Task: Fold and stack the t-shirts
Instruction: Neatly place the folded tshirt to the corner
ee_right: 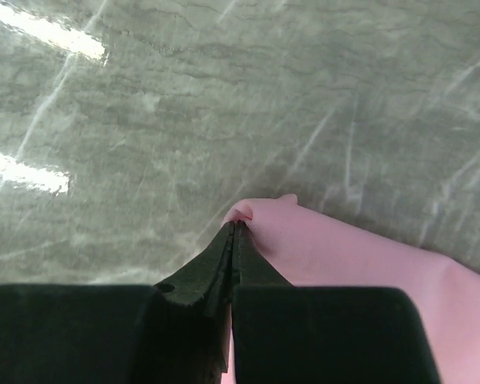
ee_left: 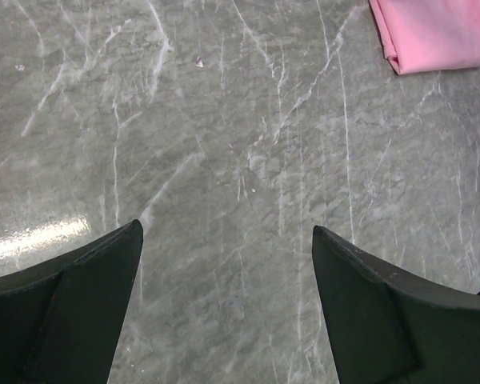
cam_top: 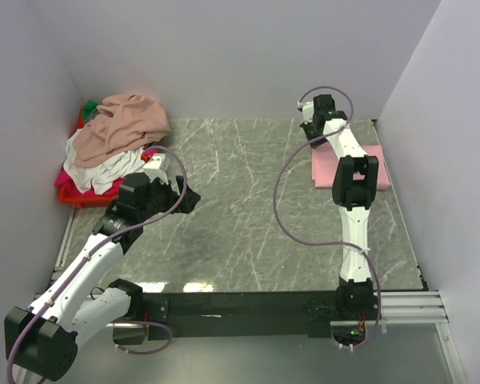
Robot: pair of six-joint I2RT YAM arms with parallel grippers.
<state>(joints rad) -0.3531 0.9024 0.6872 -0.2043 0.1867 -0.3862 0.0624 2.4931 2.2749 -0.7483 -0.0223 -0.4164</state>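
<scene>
A folded light pink t-shirt (cam_top: 323, 170) lies flat at the back right of the marble table (cam_top: 240, 216). My right gripper (cam_top: 311, 141) is at its far left corner. In the right wrist view this gripper (ee_right: 238, 226) is shut, and a fold of the pink t-shirt (ee_right: 344, 256) is pinched at its tips. My left gripper (cam_top: 190, 198) hovers over bare table near the left side. It is open (ee_left: 228, 232) with nothing between its fingers, and the pink t-shirt (ee_left: 440, 32) shows far ahead of it. A heap of t-shirts sits back left, with a tan one (cam_top: 124, 120) on top of a white one (cam_top: 104, 168).
The heap rests in a red basket (cam_top: 80, 196) against the left wall, with magenta cloth (cam_top: 68, 178) and a bit of green (cam_top: 90, 106) showing. Walls close in the table on the left, back and right. A purple cable (cam_top: 284, 200) loops off the right arm.
</scene>
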